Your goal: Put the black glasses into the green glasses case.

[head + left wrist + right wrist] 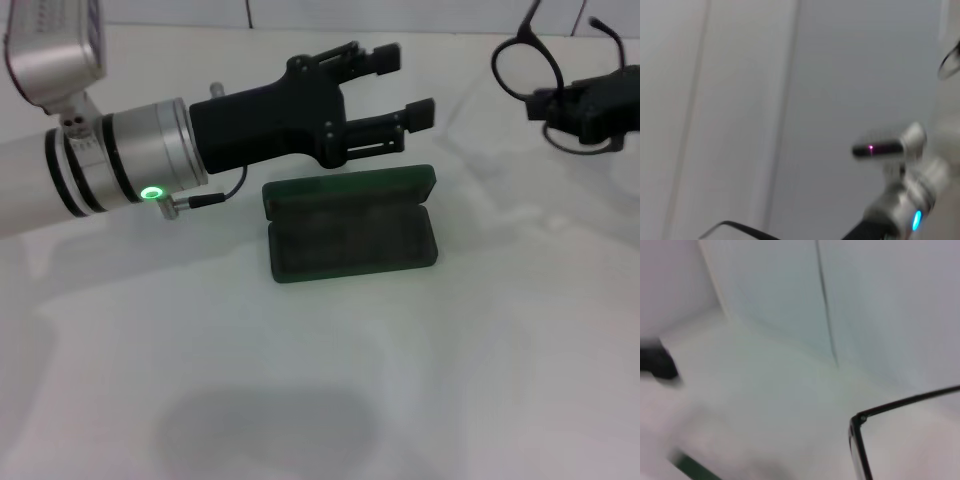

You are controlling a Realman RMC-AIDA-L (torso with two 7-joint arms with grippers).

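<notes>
White table (pixel 320 380): open green glasses case (pixel 352 236); right tool (pixel 550 105) grips black glasses (pixel 522 62).

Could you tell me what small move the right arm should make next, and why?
Probably carry the black glasses leftward toward the open green glasses case. The right gripper holds them aloft, well to the case's right; the left gripper, fingers spread, hovers just behind the case.

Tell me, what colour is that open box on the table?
Dark green glasses case, clearest in the head view.
</notes>
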